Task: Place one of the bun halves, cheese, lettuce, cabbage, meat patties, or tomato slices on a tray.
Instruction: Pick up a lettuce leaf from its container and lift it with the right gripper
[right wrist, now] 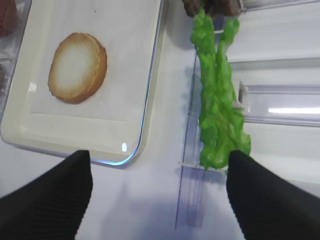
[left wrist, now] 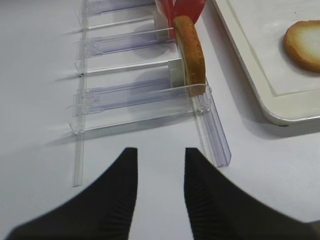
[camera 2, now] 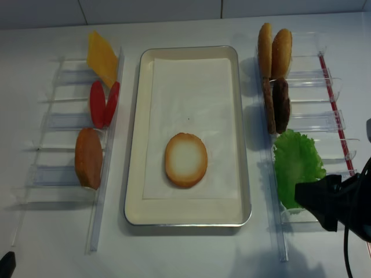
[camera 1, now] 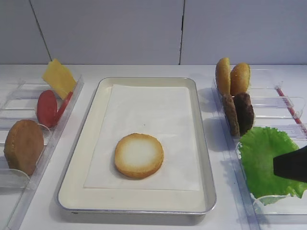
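1. Green lettuce (right wrist: 217, 107) stands in its clear bin (right wrist: 192, 165), right of the tray (camera 1: 204, 143).
2. Right gripper (right wrist: 160, 192) hovers there, jaws wide apart, holding nothing.
3. Next move, likely: descend, straddle the leaf, close.

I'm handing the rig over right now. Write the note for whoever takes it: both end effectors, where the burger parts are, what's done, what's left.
Right end effector: open, empty, hovering at the near end of the lettuce in the right bin.
Left end effector: open, empty, over bare table near the left bin.
Tray: one bun half lies cut face up on the paper.
Right bin: two bun halves and meat patties, all on edge, behind the lettuce.
Left bin: cheese, tomato slices, another bun half.
Done: first bun half placed.
Left: likely close on the lettuce and carry it to the tray.
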